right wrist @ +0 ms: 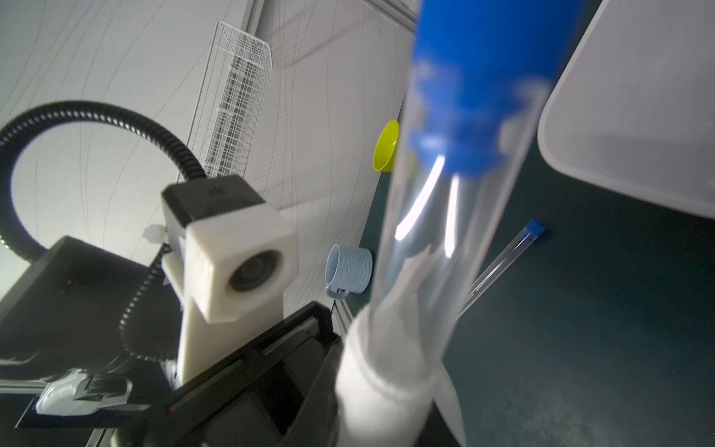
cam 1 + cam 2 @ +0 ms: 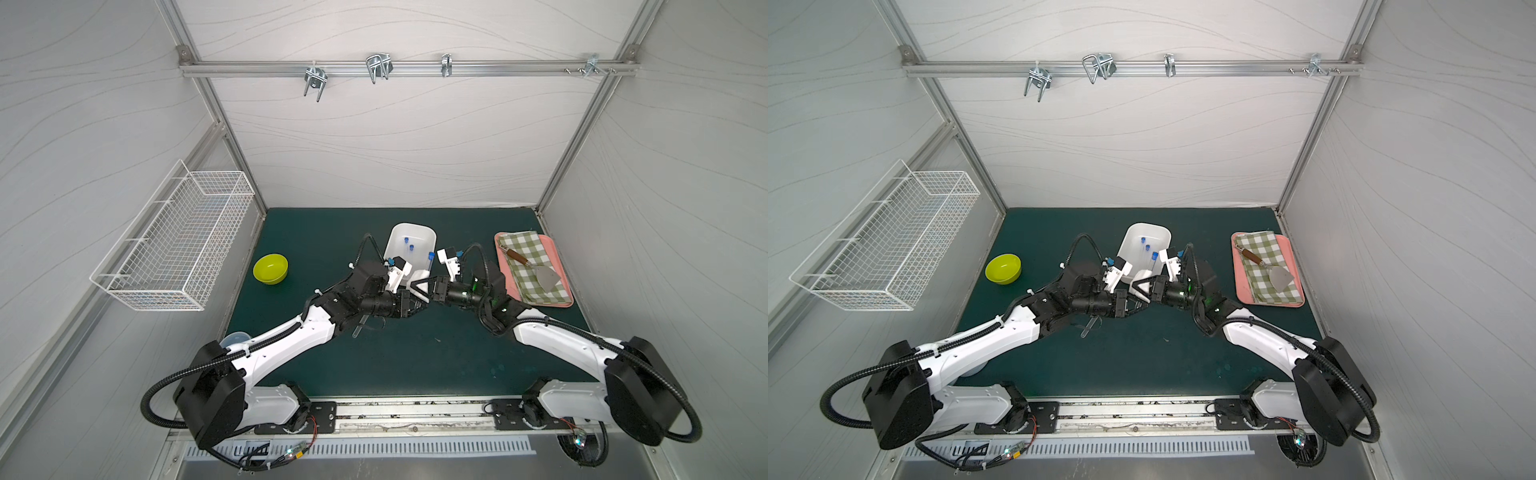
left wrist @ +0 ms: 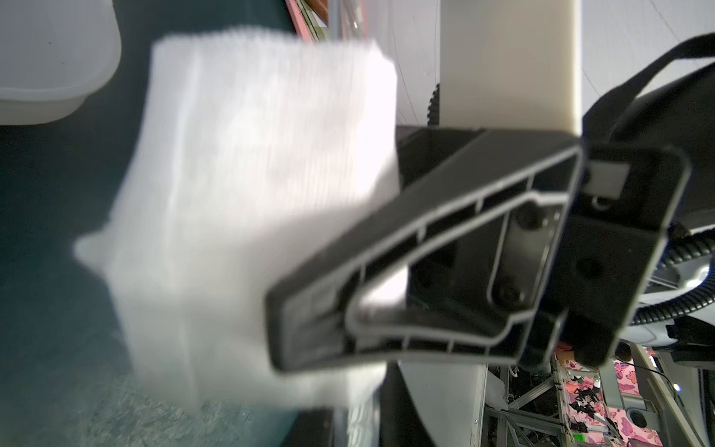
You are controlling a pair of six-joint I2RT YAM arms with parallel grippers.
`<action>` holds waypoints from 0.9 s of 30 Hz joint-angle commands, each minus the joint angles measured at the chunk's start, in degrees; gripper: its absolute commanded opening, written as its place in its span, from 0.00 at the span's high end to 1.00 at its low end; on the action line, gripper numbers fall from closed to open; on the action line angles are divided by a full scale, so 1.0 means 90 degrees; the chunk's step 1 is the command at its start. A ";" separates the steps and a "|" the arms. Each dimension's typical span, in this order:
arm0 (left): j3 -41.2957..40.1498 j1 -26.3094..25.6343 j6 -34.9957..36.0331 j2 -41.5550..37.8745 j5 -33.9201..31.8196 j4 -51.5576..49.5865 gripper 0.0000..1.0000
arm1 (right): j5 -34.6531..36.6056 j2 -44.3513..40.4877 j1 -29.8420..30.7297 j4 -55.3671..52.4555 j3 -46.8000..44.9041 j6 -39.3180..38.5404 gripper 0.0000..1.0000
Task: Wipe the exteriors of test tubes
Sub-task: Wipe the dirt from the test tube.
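A clear test tube (image 1: 445, 232) with a blue cap (image 2: 431, 255) stands up from my left gripper, which is shut on its lower end. A white cloth (image 1: 387, 367) wraps the tube's lower part, and my right gripper is shut on that cloth (image 3: 251, 193). In both top views the two grippers meet just in front of the white tub (image 2: 428, 237). Two more capped tubes (image 2: 409, 244) (image 2: 1145, 244) are in the tub. Another tube (image 1: 503, 263) lies on the green mat, partly under the left arm (image 2: 358, 330).
A yellow bowl (image 2: 270, 268) sits on the mat at the left. A pale blue cup (image 1: 350, 273) stands near the left arm's base. At the right, a pink tray (image 2: 548, 249) carries a checked cloth and a spatula (image 2: 536, 272). A wire basket (image 2: 174, 237) hangs on the left wall.
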 commanded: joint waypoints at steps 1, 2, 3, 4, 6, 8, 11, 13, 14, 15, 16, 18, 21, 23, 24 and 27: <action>0.0200 0.0033 -0.0009 -0.0120 0.0207 0.0539 0.91 | 0.0220 -0.0127 -0.0053 -0.0205 -0.0100 -0.0029 0.76; 0.0196 0.0033 -0.0021 -0.0115 0.0218 0.0540 0.91 | 0.0173 -0.0100 -0.0167 -0.0200 -0.0075 -0.0047 0.76; 0.0188 0.0035 -0.0019 -0.0112 0.0245 0.0526 0.91 | 0.0086 -0.0049 -0.0318 -0.0158 -0.0024 -0.0049 0.76; 0.0174 0.0033 -0.0017 -0.0118 0.0243 0.0520 0.91 | 0.0021 -0.0003 -0.0444 -0.0133 0.0022 -0.0047 0.76; 0.0121 0.0032 -0.0048 -0.0147 0.0245 0.0534 0.91 | -0.0127 0.0131 -0.0781 -0.0091 0.0169 -0.0076 0.76; 0.0074 0.0033 -0.0071 -0.0173 0.0253 0.0539 0.91 | -0.0292 0.0272 -0.1028 -0.0042 0.0347 -0.0120 0.76; 0.0022 0.0033 -0.0094 -0.0200 0.0267 0.0540 0.91 | -0.0446 0.0510 -0.1283 -0.0025 0.0603 -0.0189 0.76; 0.0010 0.0040 -0.0086 -0.0214 0.0281 0.0528 0.91 | -0.0516 0.0650 -0.1374 0.0037 0.0711 -0.0183 0.76; 0.0010 0.0033 -0.0081 -0.0219 0.0277 0.0522 0.91 | -0.0529 0.0705 -0.1386 0.0070 0.0757 -0.0182 0.76; 0.0010 0.0028 -0.0081 -0.0219 0.0277 0.0526 0.91 | -0.0554 0.0753 -0.1386 0.0098 0.0784 -0.0183 0.76; 0.0010 0.0032 -0.0079 -0.0216 0.0276 0.0529 0.91 | -0.0567 0.0783 -0.1389 0.0135 0.0784 -0.0160 0.76; 0.0034 0.0033 -0.0070 -0.0204 0.0278 0.0530 0.91 | -0.0638 0.0815 -0.1372 0.0276 0.0725 -0.0034 0.76; 0.0063 0.0035 -0.0017 -0.0191 0.0254 0.0501 0.91 | -0.0590 0.0653 -0.1202 0.0316 0.0536 0.0057 0.77; 0.0095 0.0032 0.0035 -0.0190 0.0219 0.0444 0.91 | -0.0414 0.0428 -0.0941 0.0174 0.0360 0.0041 0.77; 0.0116 0.0034 0.0057 -0.0186 0.0210 0.0412 0.91 | -0.0320 0.0335 -0.0817 0.0109 0.0290 0.0036 0.76; 0.0137 0.0040 0.0085 -0.0167 0.0197 0.0411 0.91 | -0.0025 0.0083 -0.0395 0.0027 0.0041 0.0121 0.76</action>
